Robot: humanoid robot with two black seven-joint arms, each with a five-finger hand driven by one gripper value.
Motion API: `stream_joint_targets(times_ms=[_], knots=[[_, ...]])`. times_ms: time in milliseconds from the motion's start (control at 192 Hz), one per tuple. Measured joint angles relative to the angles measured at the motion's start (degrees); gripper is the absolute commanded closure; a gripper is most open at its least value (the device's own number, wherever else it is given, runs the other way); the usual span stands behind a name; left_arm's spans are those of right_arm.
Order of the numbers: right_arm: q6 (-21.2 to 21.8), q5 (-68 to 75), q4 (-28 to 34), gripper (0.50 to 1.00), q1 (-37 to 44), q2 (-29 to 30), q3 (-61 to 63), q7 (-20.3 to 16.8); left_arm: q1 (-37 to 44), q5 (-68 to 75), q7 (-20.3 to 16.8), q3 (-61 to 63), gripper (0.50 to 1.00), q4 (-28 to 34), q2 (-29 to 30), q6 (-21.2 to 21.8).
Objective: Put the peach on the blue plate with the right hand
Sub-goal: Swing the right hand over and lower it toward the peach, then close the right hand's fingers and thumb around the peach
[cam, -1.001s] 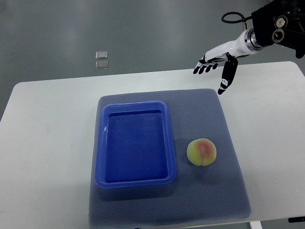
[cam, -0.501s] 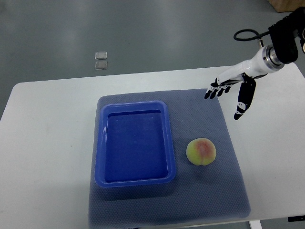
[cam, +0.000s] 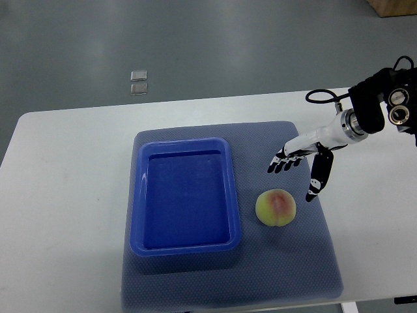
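- Top view: a white table [cam: 65, 195] is seen from steeply above, with a grey-blue textured mat [cam: 287, 261] laid on it.
- A blue plate [cam: 184, 195], really a rectangular tray with raised rim, is placed on the mat's left half; nothing is held in it.
- The peach [cam: 275, 208] is found on the mat, just beside the tray's right rim at 3 o'clock from the tray centre, not touching it. Yellow-green skin with a reddish patch on top is shown.
- The right hand [cam: 301, 163] is brought in from the right edge on a white forearm with a black wrist housing [cam: 381, 107] and a black cable loop [cam: 322, 96].
- The hand is held at about 1 o'clock from the peach, near it but apart; no contact is seen.
- Fingers [cam: 281, 162] are spread and extended toward the left, dark-tipped; the thumb [cam: 317, 179] is pointed down toward 6 o'clock, separate from the other fingers. Nothing is grasped.
- Whether the hand is above the mat or resting on it cannot be told from this angle.
- The left arm is not seen anywhere in the frame.
- Two small clear square objects [cam: 138, 81] are seen on the grey floor beyond the table, at 11 o'clock from the tray.
- A brown corner of something [cam: 394, 6] is cut off at the top right edge; it cannot be identified.
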Motion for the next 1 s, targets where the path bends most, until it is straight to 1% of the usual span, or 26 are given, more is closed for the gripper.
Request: stream_joint_targets(times_ms=[172, 282, 553, 777, 892, 928, 1001], knots=[[-3.5, -0.6, 0.0, 0.572, -3.4, 0.3, 0.7, 0.3, 0.0, 0.0, 0.0, 0.0, 0.5, 0.1, 0.0, 0.0], [-4.9, -0.6, 0.0, 0.572, -6.7, 0.3, 3.5, 0.7, 0.0, 0.0, 0.0, 0.1, 0.5, 0.1, 0.0, 0.2], [-5.7, -0.6, 0.0, 0.572, -11.7, 0.2, 7.9, 2.2, 0.0, -0.1, 0.0, 0.1, 0.5, 0.1, 0.0, 0.4], [-6.7, -2.9, -0.2, 0.574, -15.1, 0.3, 9.2, 2.4, 0.0, -0.1, 0.0, 0.1, 0.5, 0.2, 0.0, 0.5], [-7.5, -4.1, -0.3, 0.576, -16.6, 0.3, 9.7, 3.6, 0.0, -0.1, 0.0, 0.1, 0.5, 0.2, 0.0, 0.5], [-7.8, -4.3, -0.3, 0.589, -16.9, 0.3, 9.7, 3.9, 0.0, -0.1, 0.0, 0.1, 0.5, 0.3, 0.0, 0.5], [-8.7, -5.0, -0.3, 0.64, -17.6, 0.4, 9.8, 4.3, 0.0, -0.1, 0.0, 0.1, 0.5, 0.3, 0.0, 0.5]])
